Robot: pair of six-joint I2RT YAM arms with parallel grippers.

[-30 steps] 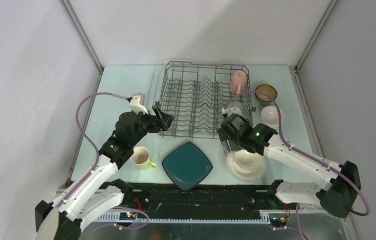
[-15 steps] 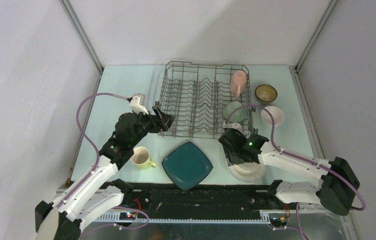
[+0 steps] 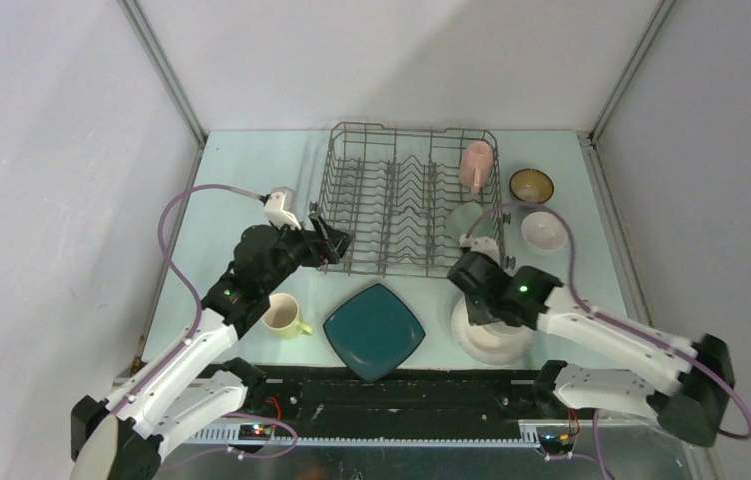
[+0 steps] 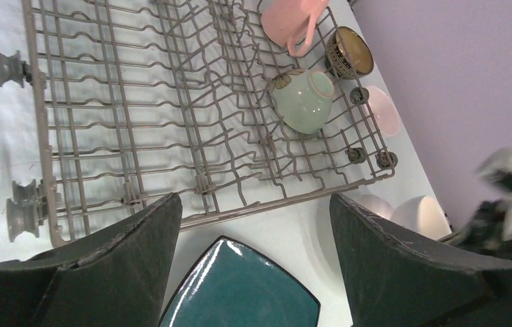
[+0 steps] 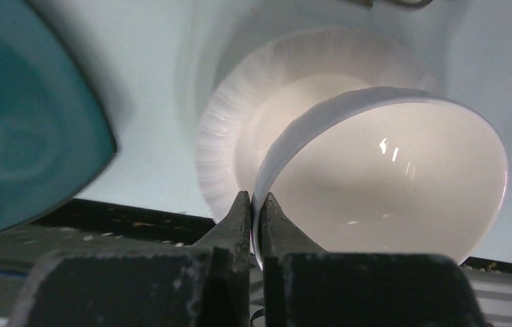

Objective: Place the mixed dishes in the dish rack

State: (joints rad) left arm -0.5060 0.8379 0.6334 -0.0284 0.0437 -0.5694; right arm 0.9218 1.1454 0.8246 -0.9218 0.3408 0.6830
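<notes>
Your pale table [image 3: 241,180] sits between white walls [image 3: 51,150]. Leftmost, the yellow-green mug [image 3: 284,315] and teal plate [image 3: 374,330] lie unloaded. The left gripper [image 3: 329,243] hovers wide open, empty, at the near corner of the dish rack [image 3: 391,190]. Racked: only the pink mug [image 3: 475,165] and pale green bowl [image 3: 466,220]. The right gripper [image 5: 256,208] is clamped on the rim of the white bowl [image 5: 389,177], over the white plate [image 5: 215,136]. The brown bowl [image 3: 531,185] and a pale bowl [image 3: 543,230] sit right of the rack.
</notes>
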